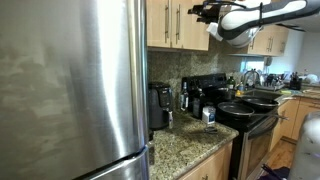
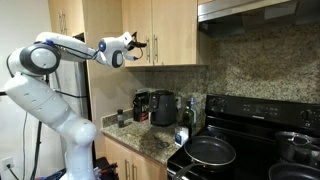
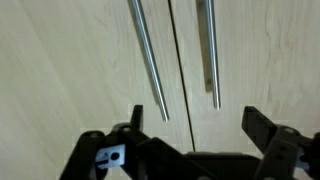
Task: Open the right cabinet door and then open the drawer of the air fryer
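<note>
The gripper [image 3: 193,116] is open. In the wrist view its two dark fingers [image 3: 136,118] stand wide apart at the bottom of the picture and nothing is between them. It faces the seam [image 3: 180,70] where two light-wood cabinet doors meet, and both doors lie flush and shut.

The right door [image 3: 265,60] fills the right of that view, with its slim silver handle [image 3: 209,55] just beside the seam. The left door [image 3: 70,60] carries a twin bar [image 3: 148,60] on the other side of the seam. Neither bar touches the fingers — both end a little above the fingertips.

In both exterior views the arm reaches up to the upper cabinets. The gripper [image 1: 198,11] [image 2: 138,44] is near the front of the doors, at handle height, and the right door [image 1: 192,35] [image 2: 178,35] is closed.

The air fryer [image 1: 158,105] stands well below on the granite table [image 1: 190,148], close to the steel fridge [image 1: 70,80] and far from the gripper. Its drawer [image 1: 158,117], the lower front part, looks pushed in, though the picture is too small to be sure. A black stove [image 1: 250,125] with pans on it stands further along.
</note>
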Robot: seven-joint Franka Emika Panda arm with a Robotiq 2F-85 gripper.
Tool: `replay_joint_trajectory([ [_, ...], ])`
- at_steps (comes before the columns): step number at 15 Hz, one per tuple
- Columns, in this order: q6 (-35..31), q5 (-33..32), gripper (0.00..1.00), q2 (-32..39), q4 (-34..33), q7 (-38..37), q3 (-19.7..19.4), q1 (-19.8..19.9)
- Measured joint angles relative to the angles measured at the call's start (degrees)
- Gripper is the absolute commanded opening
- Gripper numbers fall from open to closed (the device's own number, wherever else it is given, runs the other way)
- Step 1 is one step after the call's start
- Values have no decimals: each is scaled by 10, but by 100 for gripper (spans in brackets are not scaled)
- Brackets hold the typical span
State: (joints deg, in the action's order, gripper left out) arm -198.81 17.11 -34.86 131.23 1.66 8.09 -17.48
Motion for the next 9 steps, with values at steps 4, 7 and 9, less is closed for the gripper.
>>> replay_joint_trajectory([
  [4, 13, -5, 100, -41, 0, -17, 25, 44],
  [7, 18, -34, 100, -6, 1, -25, 39, 83],
  [9, 16, -32, 100, 53, -20, -27, 65, 125],
])
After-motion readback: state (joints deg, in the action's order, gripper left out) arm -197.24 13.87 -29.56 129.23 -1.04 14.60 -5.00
